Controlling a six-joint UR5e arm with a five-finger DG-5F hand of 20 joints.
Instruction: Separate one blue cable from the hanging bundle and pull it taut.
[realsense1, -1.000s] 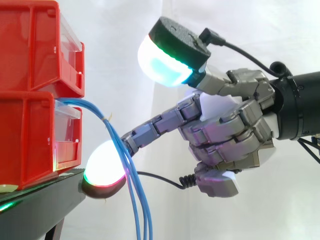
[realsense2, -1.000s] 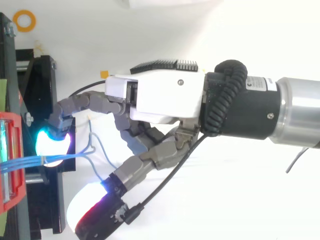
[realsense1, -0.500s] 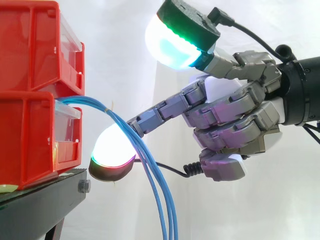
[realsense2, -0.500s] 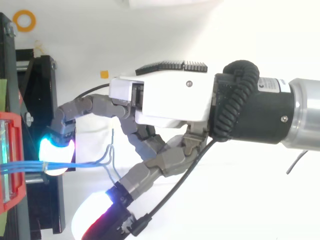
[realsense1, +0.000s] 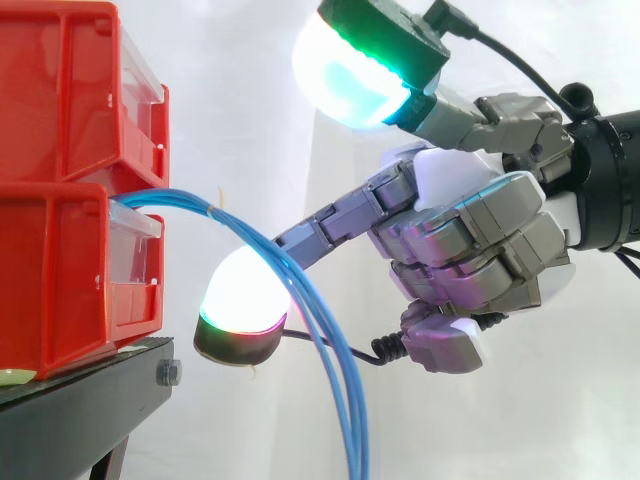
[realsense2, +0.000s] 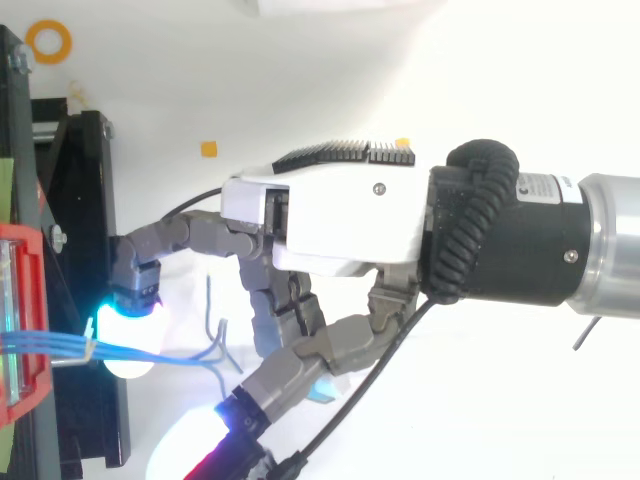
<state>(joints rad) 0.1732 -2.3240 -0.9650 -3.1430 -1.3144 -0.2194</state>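
Beside red bins (realsense1: 60, 200), hand (realsense1: 470, 240) w/ thumb & finger spread apart, fingertip (realsense1: 240, 300) against blue cable bundle (realsense1: 356, 430)

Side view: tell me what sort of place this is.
Probably a robot test bench, not a home: stacked red bins on a black stand, a white curtain behind, and blue cables hanging from the lower one.

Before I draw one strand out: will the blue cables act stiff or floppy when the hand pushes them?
Probably floppy: the blue cables drape over the hand's straight finger and hang in a smooth curve. Likely light, being thin strands. They may slide along the finger, since nothing pinches them there.
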